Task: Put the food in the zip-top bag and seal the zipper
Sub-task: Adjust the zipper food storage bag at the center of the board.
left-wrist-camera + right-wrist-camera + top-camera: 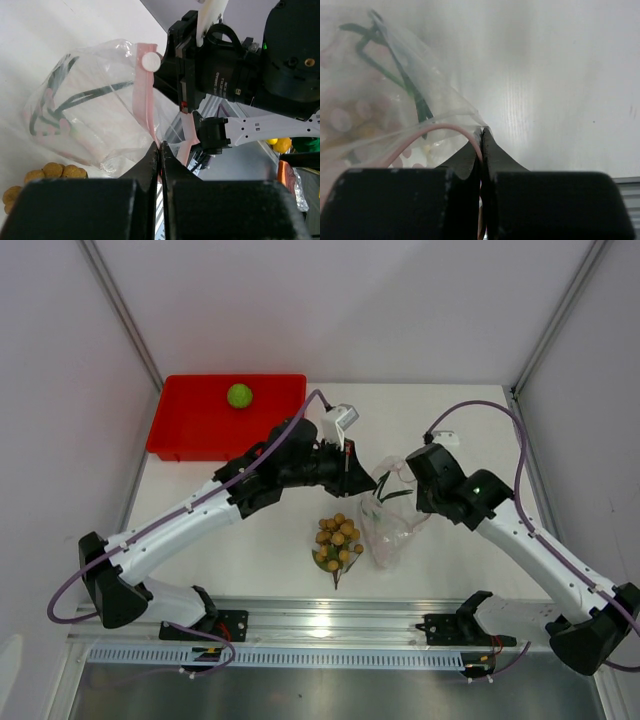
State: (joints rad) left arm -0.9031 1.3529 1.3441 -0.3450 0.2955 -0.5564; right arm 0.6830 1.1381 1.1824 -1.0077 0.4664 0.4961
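Observation:
The clear zip-top bag (390, 518) lies in the middle of the table with a green pattern printed on it. My left gripper (160, 146) is shut on the pinkish zipper strip (144, 100) at one end of the mouth. My right gripper (481, 132) is shut on the zipper strip (440, 129) at the other end. In the top view the grippers are apart, one at the left (352, 478) and one at the right side of the bag's mouth. The bunch of tan-brown fruits (338, 540) lies outside the bag to its left. The lime-green fruit (240, 395) sits in the red tray (190, 430).
The red tray stands at the back left of the white table. The right arm's wrist camera and housing (235, 75) are close in front of my left gripper. A metal rail (330, 625) runs along the near edge between the arm bases.

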